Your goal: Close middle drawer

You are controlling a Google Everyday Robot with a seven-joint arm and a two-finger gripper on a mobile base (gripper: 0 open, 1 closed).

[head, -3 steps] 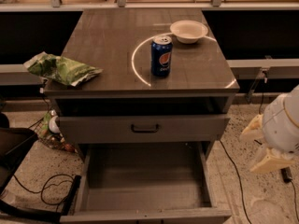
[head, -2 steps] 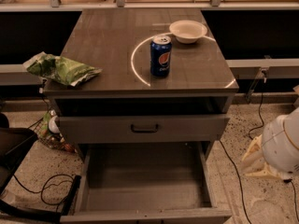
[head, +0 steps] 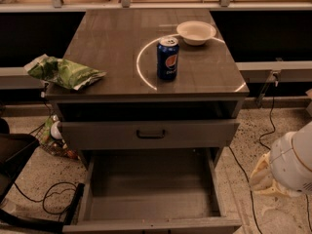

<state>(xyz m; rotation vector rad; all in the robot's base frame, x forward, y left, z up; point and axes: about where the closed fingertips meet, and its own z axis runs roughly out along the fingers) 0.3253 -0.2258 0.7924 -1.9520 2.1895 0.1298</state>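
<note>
The middle drawer [head: 151, 201] looks matt, the cabinet top [head: 109, 40] glossy, the lower-right tool [head: 264, 181] smooth plastic.

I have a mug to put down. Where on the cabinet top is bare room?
Bare: the cabinet top between the chip bag and the can, and its front right corner. Crowded: back right, can near bowl. The middle drawer is bare too. The gripper hangs low right, off the cabinet.

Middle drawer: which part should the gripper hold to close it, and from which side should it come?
Its front panel, near the middle, coming from the front. The middle drawer stands pulled far out and slides straight back, so a centred hold should keep it square. Its handle is hidden. The gripper hangs low, right of it in the picture.
</note>
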